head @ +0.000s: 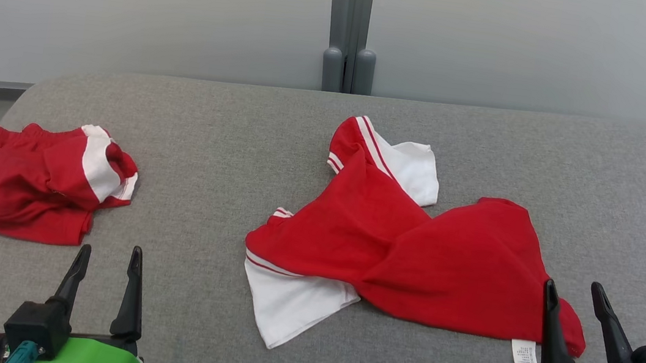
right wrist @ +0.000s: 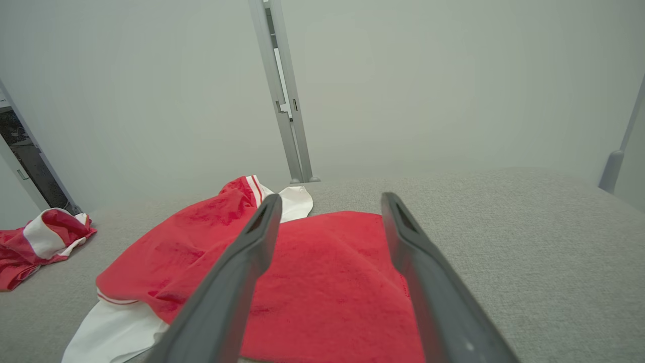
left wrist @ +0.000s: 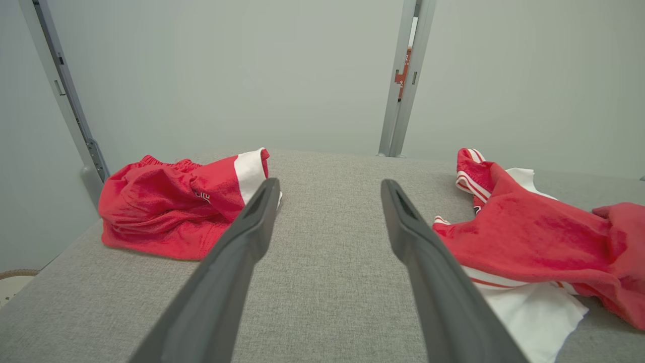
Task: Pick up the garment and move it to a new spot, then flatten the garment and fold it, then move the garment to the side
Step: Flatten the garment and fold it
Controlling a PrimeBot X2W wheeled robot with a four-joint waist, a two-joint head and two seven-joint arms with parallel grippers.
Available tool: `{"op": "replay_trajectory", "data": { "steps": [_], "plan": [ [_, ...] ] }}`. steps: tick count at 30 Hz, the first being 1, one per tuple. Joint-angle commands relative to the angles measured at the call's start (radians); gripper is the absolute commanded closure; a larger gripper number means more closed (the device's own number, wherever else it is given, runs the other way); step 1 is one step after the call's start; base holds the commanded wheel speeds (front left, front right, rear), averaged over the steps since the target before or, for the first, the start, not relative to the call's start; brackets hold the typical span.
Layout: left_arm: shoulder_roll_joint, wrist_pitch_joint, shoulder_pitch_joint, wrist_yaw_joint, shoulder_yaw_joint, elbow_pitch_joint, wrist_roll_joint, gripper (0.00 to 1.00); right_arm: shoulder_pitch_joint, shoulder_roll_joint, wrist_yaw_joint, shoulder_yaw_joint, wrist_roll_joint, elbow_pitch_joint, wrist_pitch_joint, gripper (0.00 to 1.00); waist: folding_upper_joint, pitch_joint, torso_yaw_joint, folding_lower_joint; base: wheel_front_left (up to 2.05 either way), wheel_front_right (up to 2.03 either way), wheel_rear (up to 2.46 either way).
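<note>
red-and-white shirt (head: pixel 401 246) lies crumpled mid-right on grey table (head: pixel 212 131), long axis l-to-r, near r hem right by the right gripper (head: pixel 573 286), fingers spread, nothing held; left gripper (head: pixel 110 249), likewise spread & empty, sits well apart.

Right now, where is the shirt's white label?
Head view, right side: the white label sits at the near edge of the red shirt, just left of the right claw.

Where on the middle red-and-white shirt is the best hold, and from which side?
Probably the shirt's red hem beside the care label, approached from the near edge with the right claw: that hem lies flat and exposed before its open fingers.
</note>
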Motion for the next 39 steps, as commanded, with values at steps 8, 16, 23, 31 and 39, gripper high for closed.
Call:
{"op": "replay_trajectory", "data": {
  "steps": [8,16,23,31,39],
  "plan": [
    [0.003,0.001,0.012,-0.003,0.003,0.001,0.007,0.00,0.006,0.004,-0.001,0.004,-0.008,0.010,-0.003,0.00,0.0000,0.001,-0.001,0.0000,0.00,0.00,0.00],
    [0.004,0.001,0.011,-0.003,-0.014,0.012,0.002,0.00,-0.007,0.002,-0.001,0.006,-0.007,0.021,-0.003,0.00,0.0000,0.001,-0.006,0.0000,0.00,0.00,0.00],
    [0.003,0.001,-0.014,-0.003,-0.131,0.076,-0.017,0.00,-0.034,-0.013,-0.001,-0.017,-0.030,0.065,-0.003,0.00,0.0000,0.010,-0.018,0.0000,0.00,0.00,0.00],
    [0.003,0.001,-0.056,-0.003,-0.291,0.196,-0.064,0.00,-0.106,-0.046,-0.001,-0.051,-0.045,0.219,-0.003,0.00,0.0000,0.047,-0.041,0.0000,0.00,0.00,0.00],
    [0.003,0.001,-0.136,-0.003,-0.386,0.352,-0.132,0.00,-0.218,-0.080,-0.001,-0.043,-0.028,0.444,-0.003,0.00,0.0000,0.117,-0.057,0.0000,0.00,0.00,0.00]
  ]
}}
